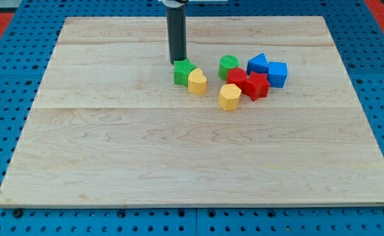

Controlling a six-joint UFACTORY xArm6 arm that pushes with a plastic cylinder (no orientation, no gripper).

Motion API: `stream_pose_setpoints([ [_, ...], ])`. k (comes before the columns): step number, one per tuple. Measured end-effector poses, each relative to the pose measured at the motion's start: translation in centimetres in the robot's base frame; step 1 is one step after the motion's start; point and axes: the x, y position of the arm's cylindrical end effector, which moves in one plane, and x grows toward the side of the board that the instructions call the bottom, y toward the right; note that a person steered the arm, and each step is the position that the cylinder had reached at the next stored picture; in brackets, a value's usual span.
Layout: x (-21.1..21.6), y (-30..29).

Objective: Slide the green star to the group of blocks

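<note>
Wooden desk (113, 151), pale and smooth, holds our bumpy green star (183, 72) touching a yellow heart (197, 82). My tip (177, 61) sits just behind it. We have no claw. Other blocks (254, 77) sit near.

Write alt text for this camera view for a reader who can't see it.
A dark rod's tip touches a green star on a wooden board, beside a yellow block; to the right cluster green, red, blue and yellow blocks.

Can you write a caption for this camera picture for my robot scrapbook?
My tip sits just behind the green star, which touches a yellow block beside the group.
</note>
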Motion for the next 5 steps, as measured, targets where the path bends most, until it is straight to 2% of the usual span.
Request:
stream_pose_setpoints([
  [1,0.3,-5.2],
  [2,5.3,-4.1],
  [3,6.5,1.0],
  [5,0.6,-1.4],
])
